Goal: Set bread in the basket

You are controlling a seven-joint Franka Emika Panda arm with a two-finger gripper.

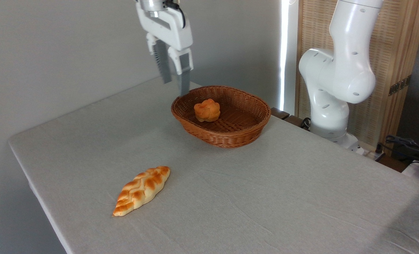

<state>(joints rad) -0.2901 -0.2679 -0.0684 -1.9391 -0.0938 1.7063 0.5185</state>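
Resting in the basket [227,135], the bread [207,110] lies below-right of the hand [175,86] (fingers fully apart, empty).

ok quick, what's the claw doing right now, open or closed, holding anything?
Claw: open and empty, raised beside the basket; the bun lies inside it.

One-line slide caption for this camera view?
Bun sits in the basket; gripper hangs empty above the rim, jaws fully open.
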